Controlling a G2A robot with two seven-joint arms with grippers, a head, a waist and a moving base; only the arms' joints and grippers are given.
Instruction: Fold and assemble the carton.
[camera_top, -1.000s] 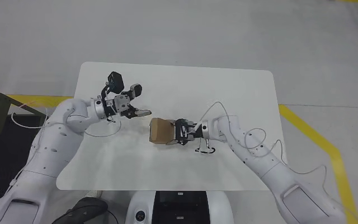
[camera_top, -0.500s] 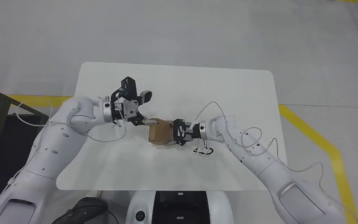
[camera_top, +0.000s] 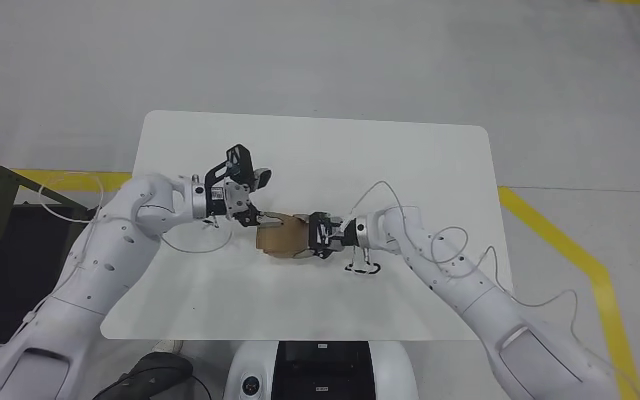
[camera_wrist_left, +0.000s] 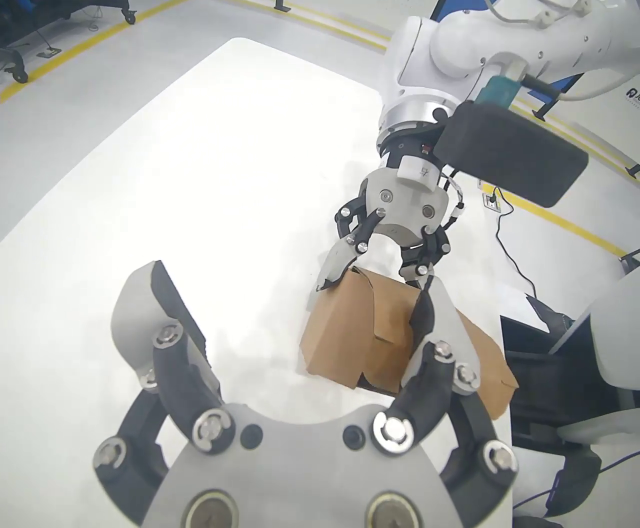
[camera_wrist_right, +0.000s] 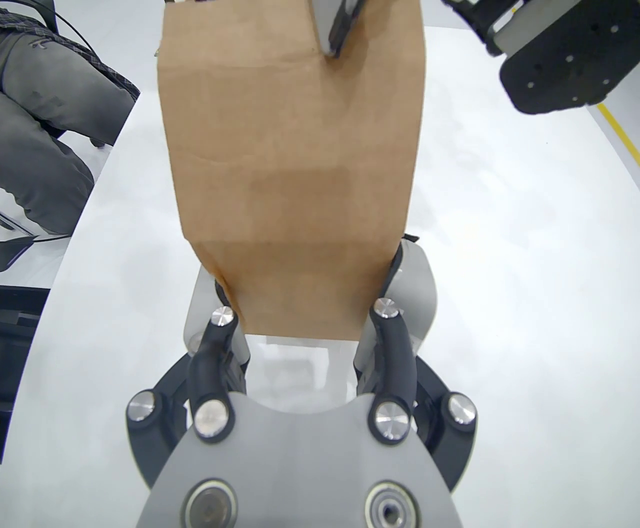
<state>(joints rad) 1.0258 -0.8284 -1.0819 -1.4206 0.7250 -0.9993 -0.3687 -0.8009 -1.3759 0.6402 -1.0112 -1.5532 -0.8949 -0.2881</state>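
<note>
Above the white table (camera_top: 400, 160), the carton (camera_top: 280, 236) is held lengthwise between both arms: right gripper (camera_top: 319, 236) clamped on one end, left gripper (camera_top: 256, 211) spread wide, one finger (camera_wrist_left: 440, 320) touching the opposite end

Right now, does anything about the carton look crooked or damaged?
No visible tear. The carton is unfinished: its end flaps by the open left claw gape, and the right claw pinches the other end narrower.
</note>
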